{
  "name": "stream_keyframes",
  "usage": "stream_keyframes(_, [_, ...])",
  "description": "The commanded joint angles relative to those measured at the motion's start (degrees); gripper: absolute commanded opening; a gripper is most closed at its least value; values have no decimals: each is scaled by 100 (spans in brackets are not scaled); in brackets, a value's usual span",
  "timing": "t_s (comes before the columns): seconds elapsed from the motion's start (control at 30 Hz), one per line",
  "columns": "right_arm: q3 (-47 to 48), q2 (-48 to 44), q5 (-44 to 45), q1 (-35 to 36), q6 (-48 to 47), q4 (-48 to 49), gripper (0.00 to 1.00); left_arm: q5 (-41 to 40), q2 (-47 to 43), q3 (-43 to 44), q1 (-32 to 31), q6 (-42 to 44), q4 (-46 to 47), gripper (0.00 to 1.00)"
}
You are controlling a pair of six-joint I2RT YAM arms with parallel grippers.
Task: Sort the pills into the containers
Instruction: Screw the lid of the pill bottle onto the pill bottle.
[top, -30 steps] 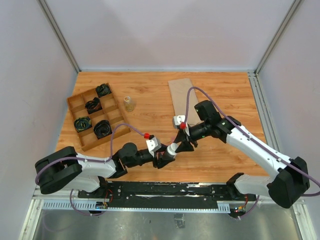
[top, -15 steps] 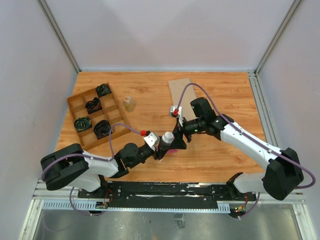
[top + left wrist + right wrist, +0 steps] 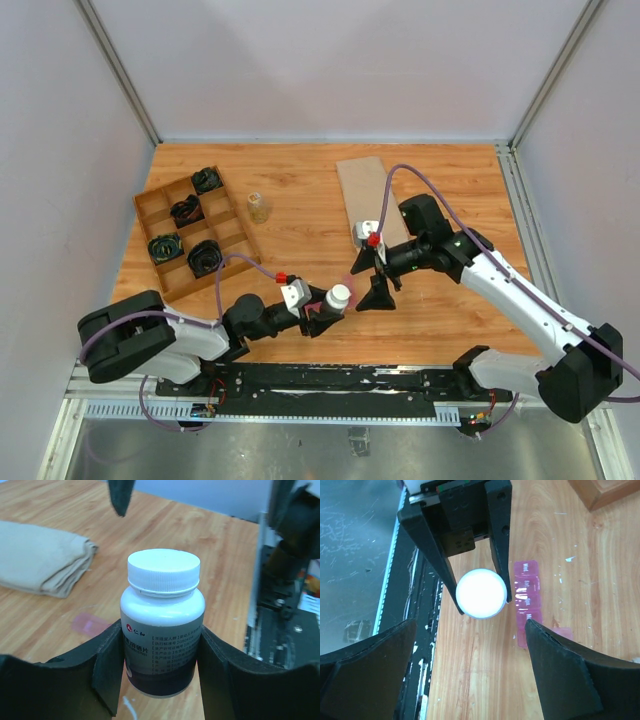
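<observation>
Right gripper [image 3: 369, 278] hangs with fingers spread wide over the containers [image 3: 529, 600], a pink lidded strip lying flat on the wooden table [image 3: 560, 540] near its front edge. Just beside the strip, left gripper [image 3: 160, 645] is clamped on an upright white-capped pill bottle [image 3: 162, 625]. Farther out: folded cloth [image 3: 40, 555], small clear bottle [image 3: 259, 207], divided wooden tray [image 3: 190, 235].

white-capped bottle [image 3: 162, 625] label read something like "Life" beside a red logo, finer print illegible, pink containers [image 3: 527, 602] bore day abbreviations, possibly "Wed"
</observation>
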Motion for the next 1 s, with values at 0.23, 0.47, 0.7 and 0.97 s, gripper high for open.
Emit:
stream_keyframes(0.23, [112, -70, -1928, -43, -4421, -2830, 92, 2660, 61, 223, 15, -577, 464, 0])
stream_keyframes(0.47, [-255, -272, -1415, 207, -4253, -2216, 88, 2962, 519, 570, 14, -732, 529, 0])
stream_keyframes(0.7, [-384, -308, -999, 487, -3726, -1643, 73, 3088, 983, 687, 14, -974, 935, 0])
stream_keyframes(0.97, [-506, -299, -656, 653, -3460, -1314, 62, 3131, 1096, 719, 18, -1058, 1124, 0])
